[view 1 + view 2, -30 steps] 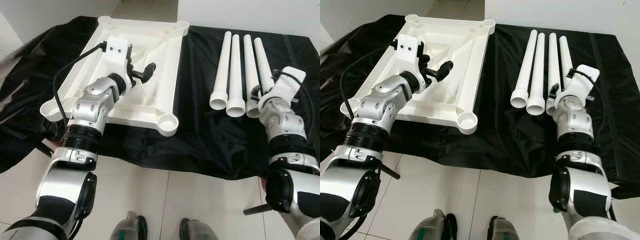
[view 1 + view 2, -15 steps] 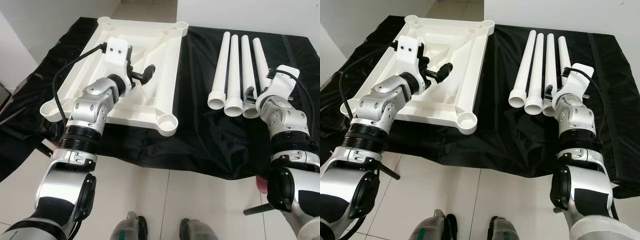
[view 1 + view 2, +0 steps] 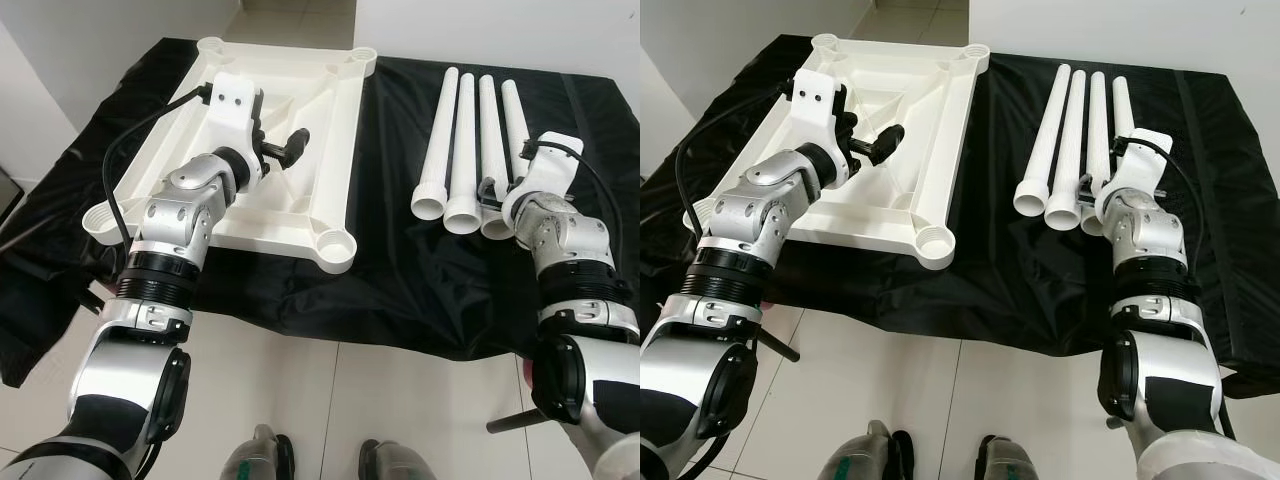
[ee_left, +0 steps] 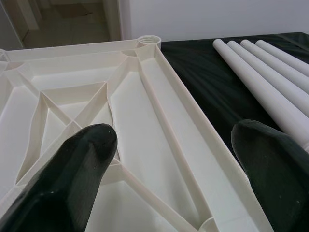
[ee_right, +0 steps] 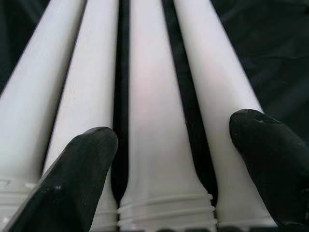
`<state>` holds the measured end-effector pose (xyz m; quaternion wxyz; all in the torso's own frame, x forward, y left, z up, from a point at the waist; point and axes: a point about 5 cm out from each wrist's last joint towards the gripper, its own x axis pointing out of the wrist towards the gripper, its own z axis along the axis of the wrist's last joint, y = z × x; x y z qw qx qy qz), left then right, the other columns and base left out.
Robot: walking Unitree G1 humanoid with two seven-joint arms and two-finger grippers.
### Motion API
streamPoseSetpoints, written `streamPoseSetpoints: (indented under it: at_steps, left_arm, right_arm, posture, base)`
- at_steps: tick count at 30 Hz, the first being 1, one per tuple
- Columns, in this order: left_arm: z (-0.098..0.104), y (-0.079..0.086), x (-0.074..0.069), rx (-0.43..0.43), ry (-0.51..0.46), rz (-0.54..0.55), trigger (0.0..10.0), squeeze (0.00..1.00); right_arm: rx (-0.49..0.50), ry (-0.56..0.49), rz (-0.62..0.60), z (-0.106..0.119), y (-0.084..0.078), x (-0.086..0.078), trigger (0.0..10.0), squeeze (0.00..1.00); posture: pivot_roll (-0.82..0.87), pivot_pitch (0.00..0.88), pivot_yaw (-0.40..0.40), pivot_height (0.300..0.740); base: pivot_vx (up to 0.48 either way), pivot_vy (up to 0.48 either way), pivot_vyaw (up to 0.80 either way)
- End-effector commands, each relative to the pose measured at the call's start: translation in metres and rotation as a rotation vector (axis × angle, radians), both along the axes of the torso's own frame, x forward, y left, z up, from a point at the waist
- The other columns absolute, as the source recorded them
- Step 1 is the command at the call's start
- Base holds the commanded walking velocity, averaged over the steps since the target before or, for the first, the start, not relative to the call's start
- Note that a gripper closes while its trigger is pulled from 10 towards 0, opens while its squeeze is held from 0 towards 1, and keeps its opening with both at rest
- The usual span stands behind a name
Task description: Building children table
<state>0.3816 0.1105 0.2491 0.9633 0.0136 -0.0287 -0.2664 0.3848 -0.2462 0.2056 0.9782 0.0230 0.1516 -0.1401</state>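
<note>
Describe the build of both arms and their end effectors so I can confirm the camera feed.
Both arms are silver jointed segments with black rings. Each wrist carries a white block-shaped mount with a black cable. The left end effector and right end effector each have two rounded black fingers.

We see a white ribbed tabletop (image 3: 300, 100) and four plain white legs (image 3: 470, 150) on a black cloth (image 3: 400, 270). Our arms are silver with black fingers (image 4: 72, 179); the floor (image 3: 330, 400) is pale tile.
</note>
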Motion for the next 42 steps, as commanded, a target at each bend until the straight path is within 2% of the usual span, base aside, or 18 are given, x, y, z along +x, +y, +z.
streamPoseSetpoints:
  at_steps: [1,9,17,22,25,42]
  left_arm:
    - [-0.001,0.004,0.000,0.014,0.009,-0.007,10.0,0.00]
    - [0.003,0.006,0.002,0.025,-0.001,0.008,10.0,0.00]
    - [0.004,0.007,0.002,0.030,-0.004,0.010,10.0,0.00]
    - [0.004,0.007,0.002,0.039,-0.010,0.012,10.0,0.00]
    - [0.005,0.007,0.002,0.041,-0.012,0.011,10.0,0.00]
    - [0.006,0.004,0.002,0.043,-0.022,0.009,10.0,0.00]
  right_arm:
    - [0.067,0.153,0.024,-0.035,0.008,-0.006,10.0,0.00]
    - [0.143,0.205,0.054,-0.046,0.016,-0.007,10.0,0.00]
    - [0.152,0.216,0.052,-0.049,0.017,-0.007,10.0,0.00]
    - [0.198,0.318,0.036,-0.073,0.023,-0.015,10.0,0.00]
    - [0.208,0.349,0.036,-0.080,0.024,-0.018,10.0,0.00]
    - [0.230,0.454,0.019,-0.101,0.026,-0.028,10.0,0.00]
  posture:
    - [-0.03,0.110,0.086,0.740]
    - [-0.02,0.122,0.087,0.740]
    - [-0.02,0.122,0.087,0.740]
    - [-0.02,0.131,0.087,0.740]
    - [-0.03,0.130,0.085,0.740]
    - [-0.04,0.124,0.078,0.740]
  base:
    - [0.000,0.000,0.00]
    - [0.000,0.000,0.00]
    - [0.000,0.000,0.00]
    - [0.000,0.000,0.00]
    - [0.000,0.000,0.00]
    - [0.000,0.000,0.00]
